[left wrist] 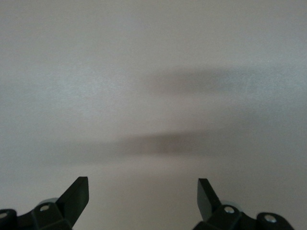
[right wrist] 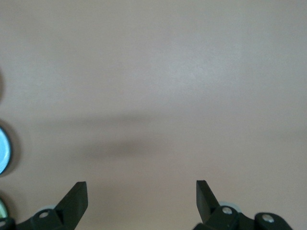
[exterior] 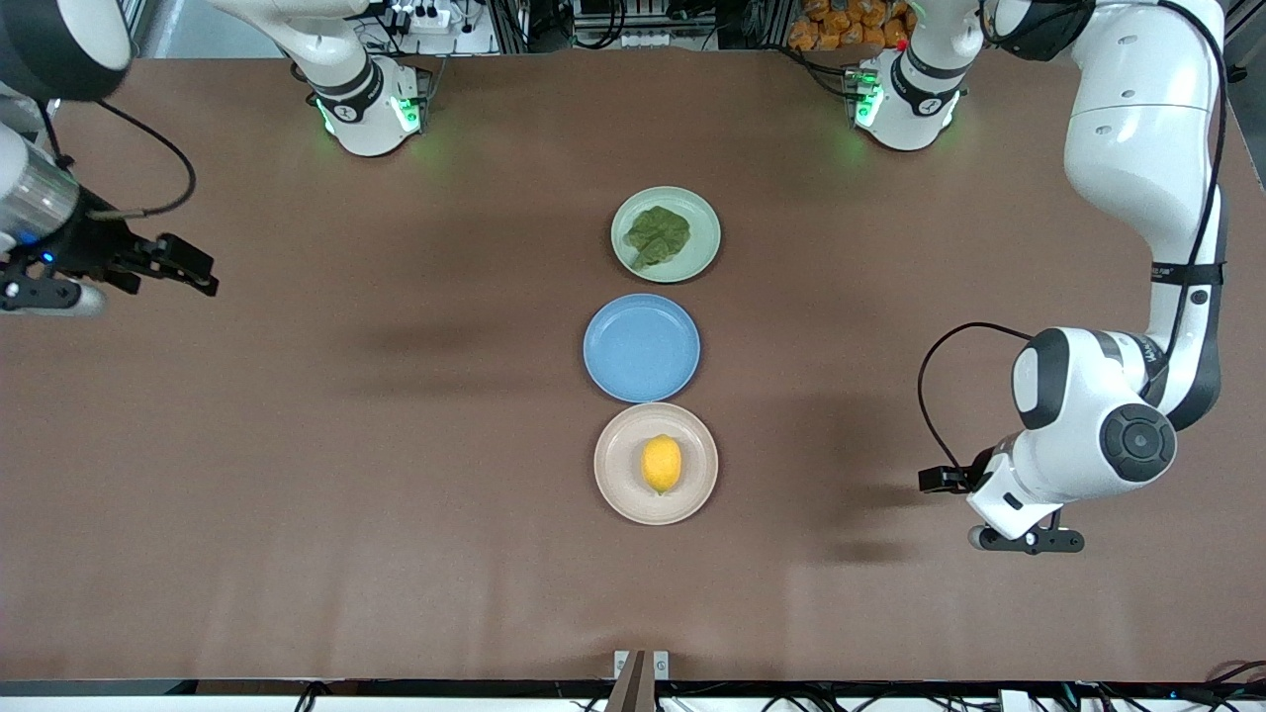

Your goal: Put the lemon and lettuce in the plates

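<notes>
The lemon (exterior: pixel 662 464) lies in the beige-cream plate (exterior: pixel 613 485), the plate nearest the front camera. The lettuce (exterior: pixel 659 235) lies in the pale green plate (exterior: pixel 704 220), the farthest of the row. My left gripper (exterior: pixel 945 481) is open and empty, over bare table toward the left arm's end, level with the beige plate. My right gripper (exterior: pixel 188 269) is open and empty, over bare table toward the right arm's end. The left wrist view shows its fingertips (left wrist: pixel 76 194) over bare table. The right wrist view shows its fingertips (right wrist: pixel 76 196) wide apart.
A blue round plate (exterior: pixel 641 347) sits empty between the two other plates; its edge shows in the right wrist view (right wrist: pixel 4 149). The brown table (exterior: pixel 346 494) spreads wide on both sides of the plate row.
</notes>
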`<state>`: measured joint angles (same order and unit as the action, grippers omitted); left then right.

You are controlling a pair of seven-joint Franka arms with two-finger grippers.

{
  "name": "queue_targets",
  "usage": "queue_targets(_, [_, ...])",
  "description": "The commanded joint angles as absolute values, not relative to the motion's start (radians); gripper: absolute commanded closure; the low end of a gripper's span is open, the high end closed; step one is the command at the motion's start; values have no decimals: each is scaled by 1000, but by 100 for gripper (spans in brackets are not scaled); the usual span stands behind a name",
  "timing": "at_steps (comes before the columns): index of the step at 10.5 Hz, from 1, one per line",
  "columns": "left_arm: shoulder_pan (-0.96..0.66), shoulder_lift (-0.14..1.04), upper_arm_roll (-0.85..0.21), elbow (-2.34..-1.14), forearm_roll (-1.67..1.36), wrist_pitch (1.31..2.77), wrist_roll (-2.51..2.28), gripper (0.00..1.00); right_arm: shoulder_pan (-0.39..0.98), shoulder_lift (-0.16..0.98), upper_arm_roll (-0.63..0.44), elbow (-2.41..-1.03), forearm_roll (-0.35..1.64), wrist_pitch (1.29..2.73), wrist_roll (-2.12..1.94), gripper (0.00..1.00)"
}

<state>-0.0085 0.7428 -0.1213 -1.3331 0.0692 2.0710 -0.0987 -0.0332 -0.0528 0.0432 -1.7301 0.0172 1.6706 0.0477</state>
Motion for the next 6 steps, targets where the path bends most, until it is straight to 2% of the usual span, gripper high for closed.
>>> queue_targets(1, [3,588,-121,-1509,94,2060,-86,0,-12,-40,38,-1596,18,1576,31,0])
queue_targets(6, [-3,286,-115,-1860,81,2072,-89,0,-11,-40,35,-1491,15,1500,-9,0])
